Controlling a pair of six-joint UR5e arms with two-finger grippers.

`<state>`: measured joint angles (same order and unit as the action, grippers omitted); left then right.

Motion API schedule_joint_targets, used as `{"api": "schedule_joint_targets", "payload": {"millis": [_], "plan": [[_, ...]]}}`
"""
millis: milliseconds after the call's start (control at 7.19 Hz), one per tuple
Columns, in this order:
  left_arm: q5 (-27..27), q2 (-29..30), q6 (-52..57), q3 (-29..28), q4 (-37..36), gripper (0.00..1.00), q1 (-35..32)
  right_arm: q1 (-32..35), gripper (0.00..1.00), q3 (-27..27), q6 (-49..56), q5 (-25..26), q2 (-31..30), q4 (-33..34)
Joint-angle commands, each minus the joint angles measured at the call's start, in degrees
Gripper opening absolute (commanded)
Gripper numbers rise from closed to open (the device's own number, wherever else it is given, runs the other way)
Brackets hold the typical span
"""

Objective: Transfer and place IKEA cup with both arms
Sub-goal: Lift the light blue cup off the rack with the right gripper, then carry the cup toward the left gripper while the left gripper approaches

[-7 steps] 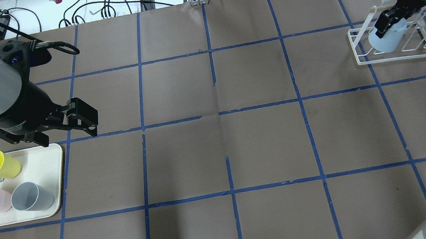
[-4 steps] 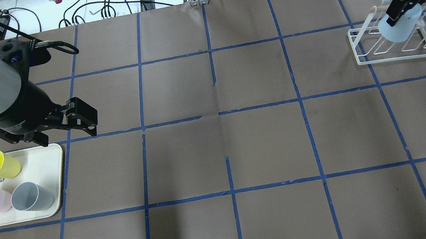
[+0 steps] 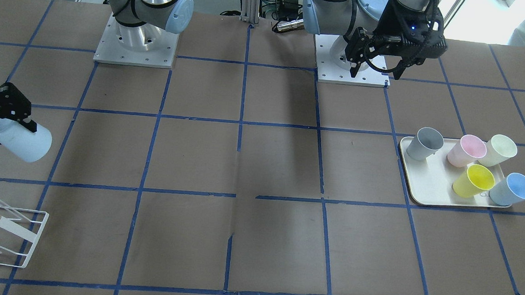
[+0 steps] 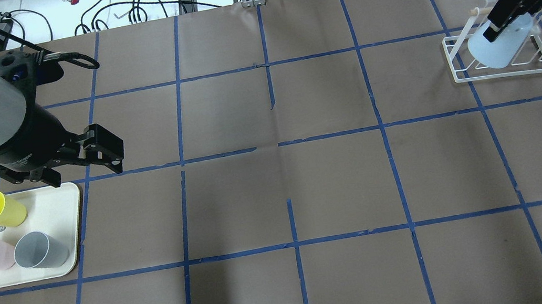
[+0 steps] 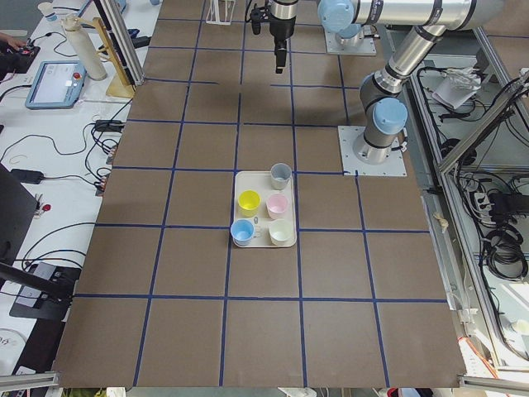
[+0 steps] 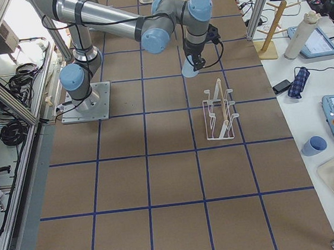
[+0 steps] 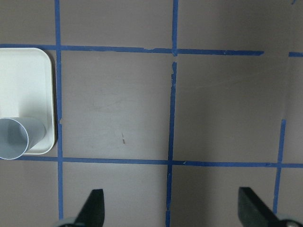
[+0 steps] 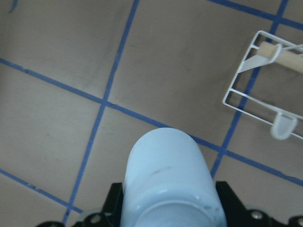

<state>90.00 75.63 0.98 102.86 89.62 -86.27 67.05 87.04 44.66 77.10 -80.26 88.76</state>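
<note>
We hold the IKEA cup point(image 4: 495, 50) clamped in our right tool point(image 4: 495, 28) near the wire rack point(image 4: 457, 76), unplaced; left tool point(image 4: 82, 167) gapes empty.

1. The light is bright and even and seems to come from above; the brown surface point(image 4: 339, 185) carries no hard shadow.
2. A soft, wide, darker band lies across the middle of the surface in the overhead and front-facing views.
3. The cups point(image 3: 472, 181) on the tray point(image 3: 424, 185) throw only short, faint shadows.
4. In the front-facing view, the area beyond the surface at the top right is washed out to white.
5. In the left wrist view the surface is sharp, but the tips of the jaws are blurred.
6. In the right wrist view the IKEA cup point(image 8: 165, 179), close to the lens, looks slightly soft.
</note>
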Motion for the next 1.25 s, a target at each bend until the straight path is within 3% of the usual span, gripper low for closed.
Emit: {"api": "schedule_joint_targets", "payload": {"millis": [0,417,557,696,835,1113], "plan": [[-3.22,0.22,1.21,0.14,-0.41,1.00,0.31,-0.34,0.47,0.15,-0.44,-12.44,0.54,-13.63],[-26.20,2.07,3.86,0.23,-2.17,1.00,3.90,0.09,0.46,0.41,-9.29,-28.80,-0.24,-27.37],[-32.28,2.68,3.77,0.49,-1.30,1.00,6.18,0.18,0.45,0.41,-9.41,-34.25,-0.25,-35.33],[-33.12,3.12,3.86,0.58,-0.07,1.00,6.90,0.27,0.45,0.41,-8.98,-37.43,-0.42,-42.28],[-37.22,3.82,1.86,0.67,0.64,1.00,7.08,1.32,0.45,0.41,-8.71,-40.42,-0.42,-48.01],[-53.27,4.09,-0.10,1.72,5.30,1.00,8.05,5.78,0.45,0.41,-8.62,-43.17,-0.42,-53.67]]}}
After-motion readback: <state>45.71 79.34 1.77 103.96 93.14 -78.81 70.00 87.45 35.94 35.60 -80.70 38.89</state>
